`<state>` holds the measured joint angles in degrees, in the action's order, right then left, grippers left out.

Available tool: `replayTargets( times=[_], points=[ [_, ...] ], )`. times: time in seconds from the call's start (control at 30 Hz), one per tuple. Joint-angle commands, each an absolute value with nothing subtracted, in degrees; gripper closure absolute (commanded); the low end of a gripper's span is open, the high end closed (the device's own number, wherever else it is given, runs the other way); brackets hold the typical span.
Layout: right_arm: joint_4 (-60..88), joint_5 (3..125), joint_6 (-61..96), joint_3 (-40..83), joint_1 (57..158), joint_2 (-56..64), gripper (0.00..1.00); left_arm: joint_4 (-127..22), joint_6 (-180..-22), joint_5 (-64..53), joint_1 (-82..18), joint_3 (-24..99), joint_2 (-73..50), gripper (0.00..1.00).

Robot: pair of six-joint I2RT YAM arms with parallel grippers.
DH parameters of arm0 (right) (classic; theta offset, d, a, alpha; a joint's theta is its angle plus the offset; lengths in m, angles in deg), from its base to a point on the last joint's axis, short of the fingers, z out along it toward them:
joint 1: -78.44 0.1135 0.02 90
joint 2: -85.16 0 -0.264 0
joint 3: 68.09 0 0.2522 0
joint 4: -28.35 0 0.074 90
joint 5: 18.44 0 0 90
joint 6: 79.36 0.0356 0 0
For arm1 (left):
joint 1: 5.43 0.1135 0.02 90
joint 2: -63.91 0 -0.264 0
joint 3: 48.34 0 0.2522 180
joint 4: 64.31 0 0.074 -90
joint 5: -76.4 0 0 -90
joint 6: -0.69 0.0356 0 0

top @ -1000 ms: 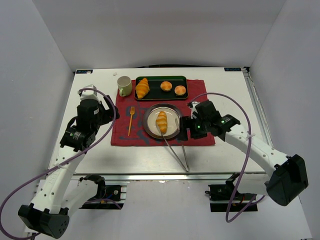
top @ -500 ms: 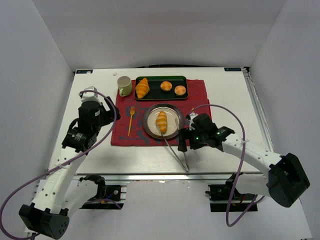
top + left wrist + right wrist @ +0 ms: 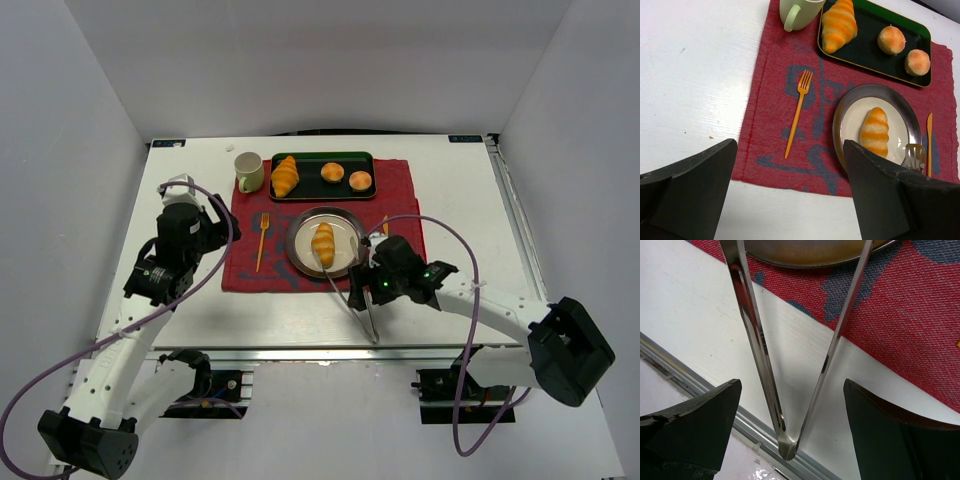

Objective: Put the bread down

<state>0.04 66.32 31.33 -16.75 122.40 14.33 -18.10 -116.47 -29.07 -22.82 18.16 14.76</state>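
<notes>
The bread [image 3: 323, 243], a slim golden ridged roll, lies in the middle of the round metal plate [image 3: 291, 240] on the red cloth; the left wrist view shows the bread [image 3: 875, 131] and the plate [image 3: 840, 120] too. Steel tongs [image 3: 356, 303] lie on the table, tips at the plate and hinge toward the near edge. My right gripper [image 3: 361, 287] hangs open over the tongs [image 3: 754, 335], whose two arms run between its fingers without touching them; the gripper [image 3: 790, 386] holds nothing. My left gripper [image 3: 212, 232] hovers open and empty left of the cloth.
A dark tray [image 3: 322, 192] behind the plate carries a larger croissant [image 3: 285, 176] and two round buns [image 3: 333, 172]. A pale mug [image 3: 248, 171] stands to its left. An orange fork [image 3: 262, 242] and an orange knife [image 3: 929, 142] flank the plate. The table's metal rail [image 3: 685, 377] runs close by.
My right gripper has opened wider and drawn back from the plate's right side toward the near edge, along the tongs. The tongs, bread and left arm stay put.
</notes>
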Motion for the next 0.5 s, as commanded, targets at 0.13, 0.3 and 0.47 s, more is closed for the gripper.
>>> replayTargets(
  times=[0.13,0.3,0.47],
  points=[
    [3.9,68.0,32.2,-17.1,125.2,11.9,0.11,-18.6,-116.7,-28.8,-23.0,17.3,15.8,0.02],
    [4.5,70.9,33.6,-17.2,127.6,10.2,0.11,-18.5,-116.7,-28.9,-23.0,17.2,15.9,0.02],
    [4.7,78.5,36.7,-17.3,130.5,6.4,0.11,-18.6,-116.7,-28.7,-23.0,17.1,15.7,0.02]
  ],
)
